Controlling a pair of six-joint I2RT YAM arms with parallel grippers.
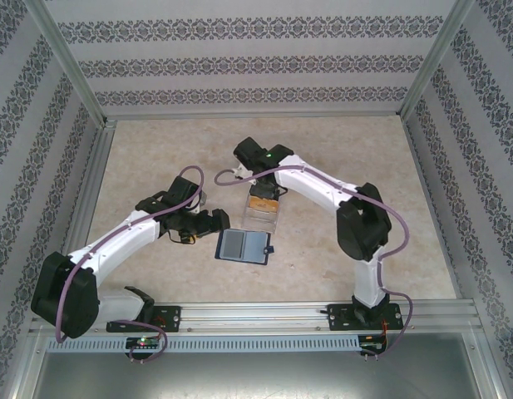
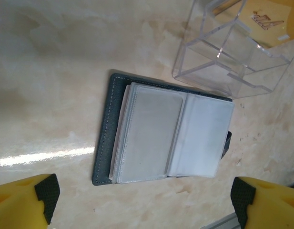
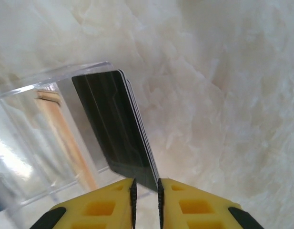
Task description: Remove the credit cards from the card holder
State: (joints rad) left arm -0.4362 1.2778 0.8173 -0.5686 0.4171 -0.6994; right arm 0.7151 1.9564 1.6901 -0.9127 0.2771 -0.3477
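The card holder (image 1: 242, 246) lies open on the table, dark navy cover down and clear sleeves up (image 2: 161, 136). My left gripper (image 1: 208, 223) hovers just left of it, jaws wide open (image 2: 146, 198) with nothing between them. A black credit card (image 3: 116, 129), with another thin card against it, stands on edge in the clear acrylic stand (image 3: 32, 143). Its near corner sits between the pads of my right gripper (image 3: 146, 191). Those jaws stand a narrow gap apart, wider than the cards, so they are not clamped. In the top view the right gripper (image 1: 263, 184) is over the stand (image 1: 263, 214).
An orange card (image 2: 266, 21) sits in a middle compartment of the acrylic stand (image 2: 228, 52), which is right behind the card holder. An aluminium rail (image 1: 264, 314) runs along the near table edge, and patterned walls enclose the other three sides.
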